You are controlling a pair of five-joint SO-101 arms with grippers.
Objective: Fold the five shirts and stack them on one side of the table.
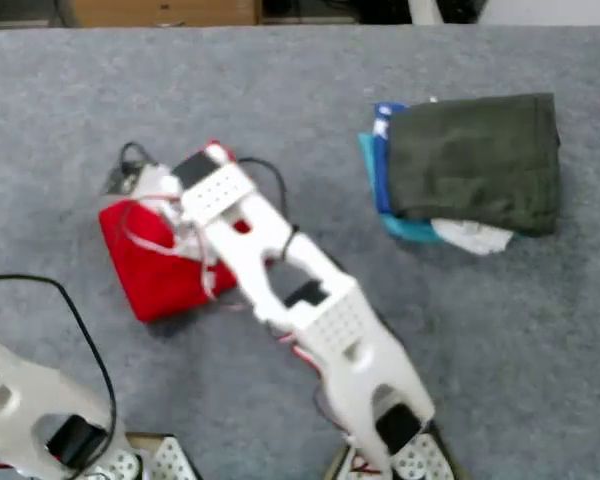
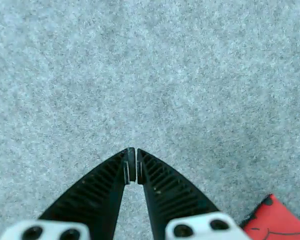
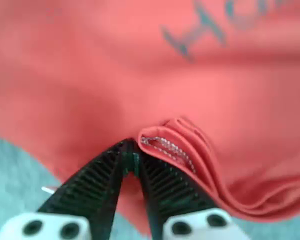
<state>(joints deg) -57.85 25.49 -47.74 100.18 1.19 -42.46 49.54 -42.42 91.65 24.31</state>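
Table (image 1: 500, 350): grey; bare room far left and near right.
Stack (image 1: 475, 165): folded shirts, far right, dark green on top, long axis left-right.
Red shirt (image 1: 155, 270): folded, left of centre, skewed to table edges, one corner pointing near.
Right gripper (image 3: 131, 152): jaws together, pinching raised hem fold of red shirt.
Left gripper (image 2: 132, 162): jaws together, empty, over bare table beside red shirt corner.

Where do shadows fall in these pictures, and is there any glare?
High view: no glare; a faint shadow on the grey felt table hugs the near edge of the red folded shirt and runs under the white right arm. Left wrist view: even light, a faint shade beside the left gripper. Right wrist view: the shirt's bunched hem shades its own creases by the right gripper.
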